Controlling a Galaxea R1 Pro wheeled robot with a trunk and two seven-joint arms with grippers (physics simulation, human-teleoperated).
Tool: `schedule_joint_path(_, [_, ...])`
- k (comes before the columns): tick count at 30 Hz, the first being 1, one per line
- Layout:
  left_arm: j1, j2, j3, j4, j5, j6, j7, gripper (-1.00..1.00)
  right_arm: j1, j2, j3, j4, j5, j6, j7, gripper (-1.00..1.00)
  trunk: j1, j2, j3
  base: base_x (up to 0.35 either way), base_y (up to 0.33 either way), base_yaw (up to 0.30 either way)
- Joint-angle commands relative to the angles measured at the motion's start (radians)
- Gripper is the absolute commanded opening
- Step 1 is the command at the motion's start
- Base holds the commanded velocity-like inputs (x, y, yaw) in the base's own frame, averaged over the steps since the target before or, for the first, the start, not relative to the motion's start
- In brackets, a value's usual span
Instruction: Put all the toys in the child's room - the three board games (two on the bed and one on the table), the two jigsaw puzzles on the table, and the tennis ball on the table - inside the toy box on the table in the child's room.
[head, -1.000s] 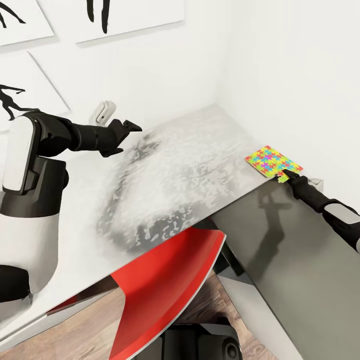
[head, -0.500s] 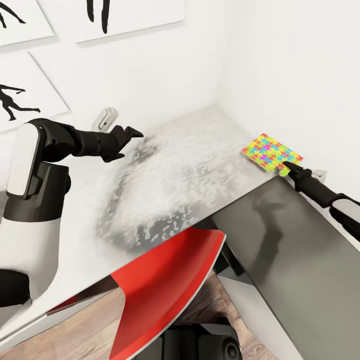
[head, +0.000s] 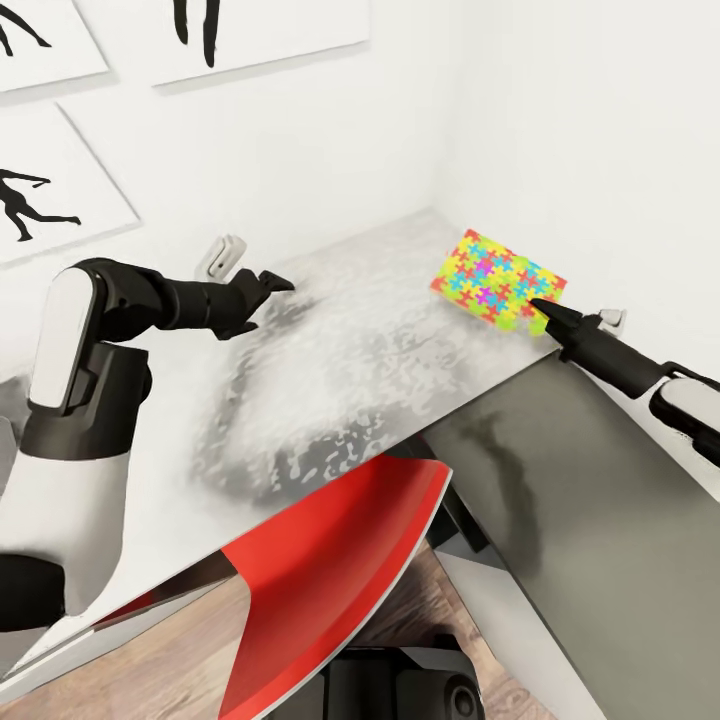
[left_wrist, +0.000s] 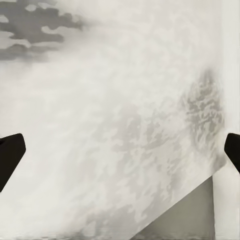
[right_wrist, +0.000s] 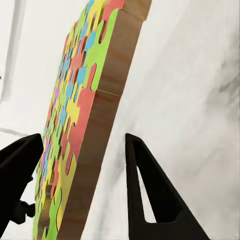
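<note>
Jigsaw puzzle (head: 498, 279): a flat square of yellow, pink, green, blue and orange pieces. It is up in the air, tilted, above the far right corner of the table (head: 330, 400). Its near corner sits in the right gripper.

Right gripper (head: 540, 307): it pinches the puzzle by its corner. In the right wrist view the two black fingers (right_wrist: 145, 185) stand on either side of the puzzle's (right_wrist: 82, 125) brown edge (one on the coloured face, one on the back).

Left gripper (head: 268, 283): it hangs over the back of the table, near the wall, well apart from the puzzle. In the left wrist view its two black fingertips (left_wrist: 10, 155) sit far apart at the two edges, with nothing between them, so it is let go and wide.

Table: a long pale grey top with darker blotches, dark grey on the side.

Red chair (head: 330, 570): tucked at the near edge of the table, partly under it.

Wall pictures (head: 50, 195): black figures on white, hanging on the white wall behind the left arm.

Floor (head: 180, 660): wood planks, seen under the table.
</note>
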Motion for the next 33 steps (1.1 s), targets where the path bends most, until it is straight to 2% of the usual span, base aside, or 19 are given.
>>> schedule_joint_path(1, [0.005, -0.006, 0.000, -0.004, 0.007, 0.005, 0.008, 1.00, -0.001, -0.010, 0.005, -0.045, -0.010, 0.003, -0.015, -1.00, 0.001, -0.002, -0.002, 0.000, 0.000, 0.000])
schedule_joint_path(3, [0.013, -0.014, 0.000, -0.006, 0.008, 0.005, 0.008, 1.00, -0.001, -0.017, 0.006, -0.083, -0.010, 0.003, -0.033, -1.00, 0.001, -0.002, -0.002, 0.000, 0.000, 0.000])
schedule_joint_path(6, [0.036, -0.048, 0.001, -0.010, 0.012, 0.005, 0.007, 1.00, 0.001, -0.032, 0.006, -0.172, -0.009, 0.004, -0.089, -1.00, 0.001, -0.002, -0.002, 0.000, 0.000, 0.000])
schedule_joint_path(7, [0.036, -0.048, 0.001, -0.010, 0.012, 0.005, 0.007, 1.00, 0.001, -0.032, 0.006, -0.172, -0.009, 0.004, -0.089, -1.00, 0.001, -0.002, -0.002, 0.000, 0.000, 0.000])
schedule_joint_path(10, [0.051, -0.085, 0.000, -0.013, 0.016, 0.006, 0.001, 1.00, 0.001, -0.042, 0.006, -0.227, -0.008, 0.025, -0.141, -1.00, 0.001, -0.002, -0.002, 0.000, 0.000, 0.000])
schedule_joint_path(11, [0.051, -0.085, 0.000, -0.013, 0.016, 0.006, 0.001, 1.00, 0.001, -0.042, 0.006, -0.227, -0.008, 0.025, -0.141, -1.00, 0.001, -0.002, -0.002, 0.000, 0.000, 0.000])
schedule_joint_path(12, [0.054, -0.099, -0.004, -0.013, 0.017, 0.007, 0.000, 1.00, 0.001, -0.045, 0.006, -0.241, -0.008, 0.037, -0.157, -1.00, 0.001, -0.002, -0.002, 0.000, 0.000, 0.000])
schedule_joint_path(14, [0.058, -0.120, -0.023, -0.014, 0.018, 0.009, -0.006, 1.00, 0.001, -0.052, 0.004, -0.261, -0.005, 0.061, -0.187, -1.00, 0.001, -0.002, -0.001, 0.000, 0.000, 0.022])
schedule_joint_path(15, [0.058, -0.120, -0.023, -0.014, 0.018, 0.009, -0.006, 1.00, 0.001, -0.052, 0.004, -0.261, -0.005, 0.061, -0.187, -1.00, 0.001, -0.002, -0.001, 0.000, 0.000, 0.033])
schedule_joint_path(19, [0.060, -0.150, -0.085, -0.015, 0.018, 0.014, -0.032, 1.00, 0.001, -0.061, 0.002, -0.282, 0.000, 0.090, -0.236, -1.00, 0.001, -0.002, 0.001, 0.000, 0.000, 0.100])
schedule_joint_path(20, [0.060, -0.150, -0.085, -0.015, 0.018, 0.014, -0.032, 1.00, 0.001, -0.061, 0.002, -0.282, 0.000, 0.090, -0.236, -1.00, 0.001, -0.002, 0.002, 0.000, 0.000, 0.133])
schedule_joint_path(23, [0.055, -0.174, -0.122, -0.016, 0.015, 0.016, -0.055, 1.00, 0.001, -0.067, 0.001, -0.289, 0.002, 0.101, -0.260, -1.00, 0.001, -0.002, 0.005, 0.000, 0.000, 0.161])
schedule_joint_path(27, [0.046, -0.194, -0.142, -0.016, 0.014, 0.016, -0.079, 1.00, 0.002, -0.079, 0.002, -0.293, 0.003, 0.107, -0.276, -1.00, 0.001, -0.002, 0.008, 0.000, 0.000, 0.182])
schedule_joint_path(33, [0.046, -0.203, -0.152, -0.016, 0.012, 0.015, -0.112, 1.00, 0.002, -0.089, 0.001, -0.296, 0.003, 0.111, -0.294, -1.00, 0.001, -0.002, 0.013, 0.000, 0.000, 0.155])
